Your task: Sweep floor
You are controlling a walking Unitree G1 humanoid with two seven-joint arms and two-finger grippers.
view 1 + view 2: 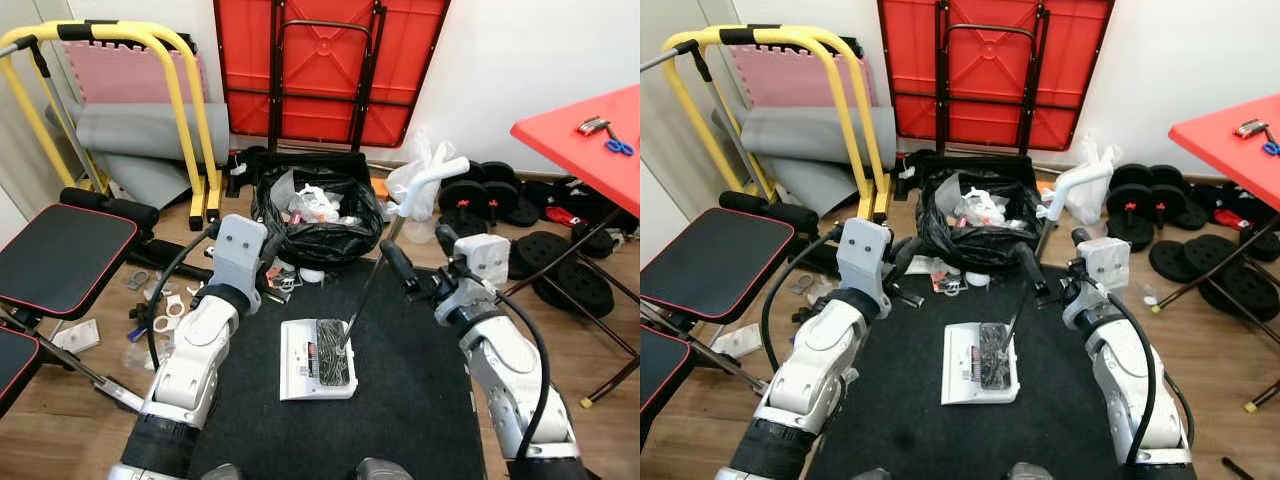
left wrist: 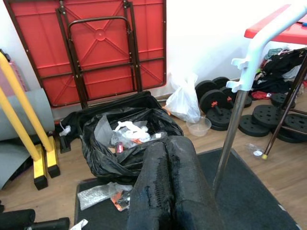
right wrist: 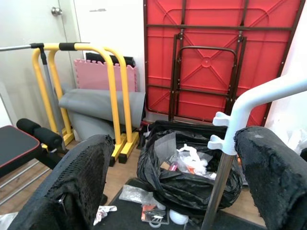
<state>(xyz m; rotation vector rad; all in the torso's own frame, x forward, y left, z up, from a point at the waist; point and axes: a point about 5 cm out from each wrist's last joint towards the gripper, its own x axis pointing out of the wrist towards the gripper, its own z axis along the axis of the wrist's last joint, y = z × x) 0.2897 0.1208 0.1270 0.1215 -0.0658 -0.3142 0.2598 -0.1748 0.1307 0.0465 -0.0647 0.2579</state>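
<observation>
Two tools apart, dustpan (image 1: pixel 318 358) handle beside right tool (image 1: pixel 398 270)

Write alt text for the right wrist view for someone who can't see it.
Two open black fingers frame a white-handled pole standing before a black trash bag full of litter. Behind stand a folded red table, yellow bars and a grey mat.
</observation>
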